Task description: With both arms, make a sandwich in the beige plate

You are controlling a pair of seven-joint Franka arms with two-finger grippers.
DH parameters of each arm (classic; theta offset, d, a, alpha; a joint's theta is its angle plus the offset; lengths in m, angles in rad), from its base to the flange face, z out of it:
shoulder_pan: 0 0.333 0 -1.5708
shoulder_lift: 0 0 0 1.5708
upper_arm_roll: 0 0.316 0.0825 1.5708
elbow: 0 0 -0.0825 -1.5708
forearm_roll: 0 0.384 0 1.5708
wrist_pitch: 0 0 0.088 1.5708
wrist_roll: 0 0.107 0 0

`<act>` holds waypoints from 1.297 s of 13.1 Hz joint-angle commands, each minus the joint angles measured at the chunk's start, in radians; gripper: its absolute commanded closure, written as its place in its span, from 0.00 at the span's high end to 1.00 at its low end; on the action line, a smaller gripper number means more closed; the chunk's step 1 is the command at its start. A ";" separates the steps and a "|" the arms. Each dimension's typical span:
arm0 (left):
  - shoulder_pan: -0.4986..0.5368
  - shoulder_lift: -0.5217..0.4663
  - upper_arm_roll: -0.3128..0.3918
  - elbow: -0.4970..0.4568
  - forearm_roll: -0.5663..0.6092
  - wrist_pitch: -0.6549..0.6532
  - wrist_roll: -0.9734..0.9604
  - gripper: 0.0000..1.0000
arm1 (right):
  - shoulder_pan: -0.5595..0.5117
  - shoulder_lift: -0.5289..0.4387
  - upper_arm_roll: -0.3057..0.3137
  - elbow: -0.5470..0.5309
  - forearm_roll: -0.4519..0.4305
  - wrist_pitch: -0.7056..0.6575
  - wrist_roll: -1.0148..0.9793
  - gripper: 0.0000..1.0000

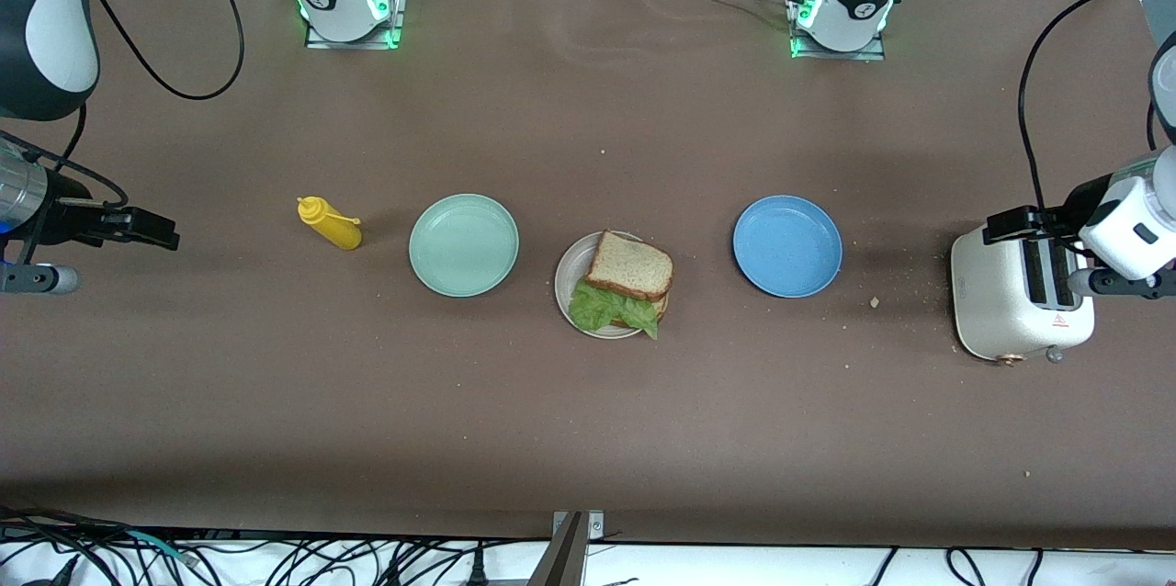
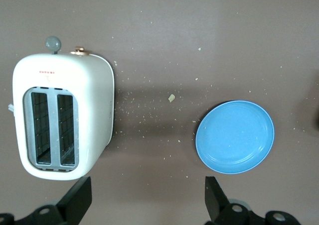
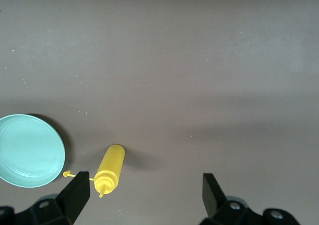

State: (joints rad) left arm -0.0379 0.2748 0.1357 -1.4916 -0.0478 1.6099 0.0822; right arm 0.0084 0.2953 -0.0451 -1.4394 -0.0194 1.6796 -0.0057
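Two slices of toast with lettuce between them make the sandwich [image 1: 627,281], which sits on the beige plate [image 1: 564,285] just below centre of the front view, between a mint-green plate [image 1: 464,245] and a blue plate [image 1: 787,246]. The left gripper [image 1: 1024,223], jaws released and holding nothing, hangs over the white toaster [image 1: 1015,297] at the frame's right edge; small red marks on the toaster are unreadable. The right gripper [image 1: 147,229], jaws also released and holding nothing, hangs over bare desk [image 1: 588,421] at the left edge, near a yellow squeeze bottle [image 1: 331,224].

Both arms are raised at the tabletop's two ends, the left claw [image 2: 144,197] and right claw [image 3: 144,195] spread wide, holding nothing.
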 commanded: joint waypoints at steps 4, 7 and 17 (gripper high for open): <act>0.012 -0.063 -0.005 -0.015 0.037 -0.080 -0.012 1.00 | -0.002 -0.028 0.002 -0.033 0.009 0.005 -0.010 1.00; 0.027 -0.083 -0.005 -0.012 0.058 -0.093 -0.009 1.00 | -0.002 -0.030 0.002 -0.033 0.009 0.005 -0.011 1.00; 0.021 -0.112 -0.025 -0.009 0.060 -0.131 -0.021 1.00 | -0.002 -0.028 0.001 -0.033 0.009 0.005 -0.014 1.00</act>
State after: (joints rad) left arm -0.0116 0.1849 0.1270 -1.4916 -0.0120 1.4912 0.0816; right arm 0.0085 0.2953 -0.0449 -1.4399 -0.0192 1.6796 -0.0061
